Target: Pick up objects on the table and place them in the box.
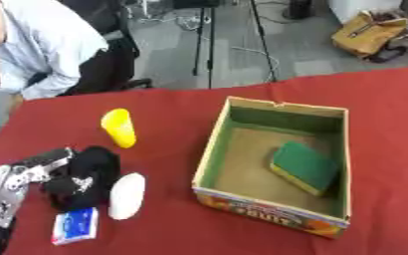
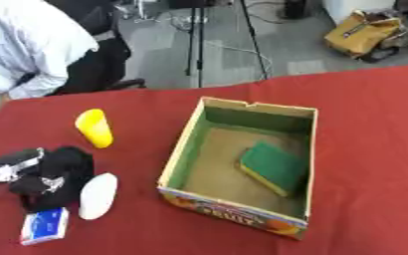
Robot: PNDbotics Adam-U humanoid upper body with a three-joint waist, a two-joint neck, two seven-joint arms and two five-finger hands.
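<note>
An open cardboard box (image 1: 209, 149) stands right of the middle of the red table, with a green sponge (image 1: 305, 167) on a yellow base lying inside it. A yellow cup (image 1: 119, 127) stands upright to the left of the box. Nearer the front left lie a white oblong object (image 1: 127, 195) and a small blue and white packet (image 1: 75, 225). My left hand (image 1: 81, 177), a silver gripper, is low at the far left and grips a black cloth, which lies right beside the white object, on its left side, and just behind the packet. Whether the hand touches the white object is unclear. My right hand shows in neither view.
The red cloth (image 1: 390, 149) runs bare to the right of the box and along the far edge. Beyond the table, on the grey floor, stand a black tripod (image 1: 209, 45) and a tan bag (image 1: 368, 32).
</note>
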